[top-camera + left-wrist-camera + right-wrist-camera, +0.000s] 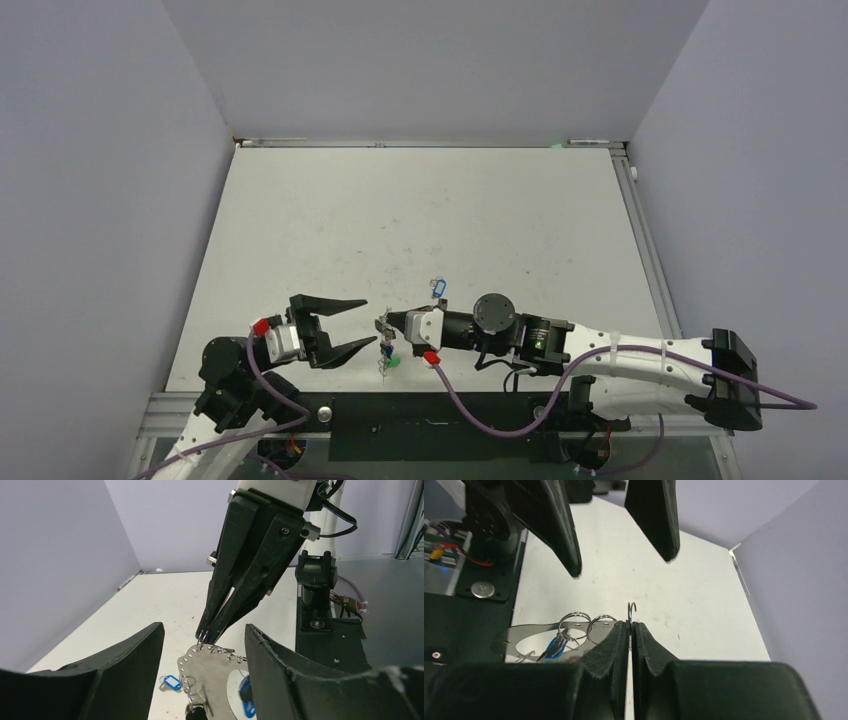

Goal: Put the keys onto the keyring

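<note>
The keyring (210, 667) is a flat silvery D-shaped plate with an oval cut-out and small holes along its edge. My right gripper (386, 325) is shut on a small split ring (201, 639) hooked through one hole, holding the plate off the table. The ring shows edge-on above its fingertips (631, 607). Keys with blue (246, 700), black (197, 712) and green (394, 360) tags hang from it. Another key with a blue tag (437, 288) lies on the table. My left gripper (370, 322) is open, its fingers just short of the plate, not touching it.
Two more split rings (574, 625) sit on the plate's edge beside my right fingers. The black mounting plate (430, 420) and purple cable (470, 410) run along the table's near edge. The right arm's base (315, 595) stands behind the plate in the left wrist view.
</note>
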